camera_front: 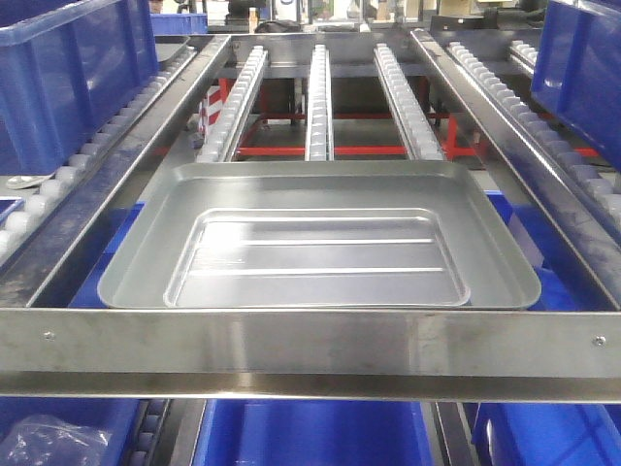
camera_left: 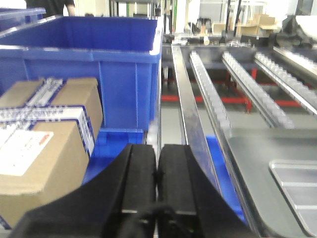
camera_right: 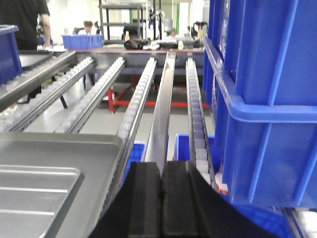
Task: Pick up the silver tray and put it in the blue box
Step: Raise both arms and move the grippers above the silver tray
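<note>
The silver tray (camera_front: 320, 243) lies flat on the roller rack, just behind the steel front bar. Its sloping rim and two long ridges in the recessed centre show clearly. Neither gripper appears in the front view. In the left wrist view my left gripper (camera_left: 157, 148) is shut with nothing held, and the tray (camera_left: 277, 168) lies to its right beyond a steel rail. In the right wrist view my right gripper (camera_right: 162, 166) is shut and empty, with the tray (camera_right: 44, 173) to its left. Blue boxes (camera_front: 310, 437) sit under the rack, below the tray.
A steel crossbar (camera_front: 310, 340) runs along the rack's front. Three roller rails (camera_front: 320, 97) lead away behind the tray. Large blue crates stand at the left (camera_front: 68, 78) and right (camera_front: 582, 68). Taped cardboard boxes (camera_left: 44, 139) sit left of my left gripper.
</note>
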Robot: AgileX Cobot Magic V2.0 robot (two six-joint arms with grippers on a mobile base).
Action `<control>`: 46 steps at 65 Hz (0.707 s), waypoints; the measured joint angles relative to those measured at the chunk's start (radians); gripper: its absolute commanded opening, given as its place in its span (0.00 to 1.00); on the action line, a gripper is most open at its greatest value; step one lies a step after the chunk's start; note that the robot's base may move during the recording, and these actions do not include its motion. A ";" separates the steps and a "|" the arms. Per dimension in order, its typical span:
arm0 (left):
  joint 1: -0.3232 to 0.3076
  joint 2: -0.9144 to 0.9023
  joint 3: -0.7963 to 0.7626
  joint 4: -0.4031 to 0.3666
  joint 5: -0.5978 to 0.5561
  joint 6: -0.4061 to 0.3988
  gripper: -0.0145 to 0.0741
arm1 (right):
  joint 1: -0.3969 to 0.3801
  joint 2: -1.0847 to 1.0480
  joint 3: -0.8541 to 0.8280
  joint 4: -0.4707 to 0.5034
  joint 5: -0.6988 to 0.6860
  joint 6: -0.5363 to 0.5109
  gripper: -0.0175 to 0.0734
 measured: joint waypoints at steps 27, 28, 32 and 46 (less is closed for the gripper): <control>0.000 0.497 -0.480 0.000 0.543 0.000 0.15 | 0.000 0.537 -0.434 0.031 0.504 0.000 0.25; 0.000 0.520 -0.491 -0.002 0.558 0.000 0.15 | 0.000 0.560 -0.443 0.031 0.515 0.000 0.25; 0.000 0.631 -0.524 -0.015 0.600 0.000 0.15 | 0.000 0.668 -0.480 0.033 0.555 0.000 0.25; 0.000 0.925 -0.547 -0.157 0.621 0.000 0.16 | 0.000 0.924 -0.505 0.071 0.582 0.000 0.25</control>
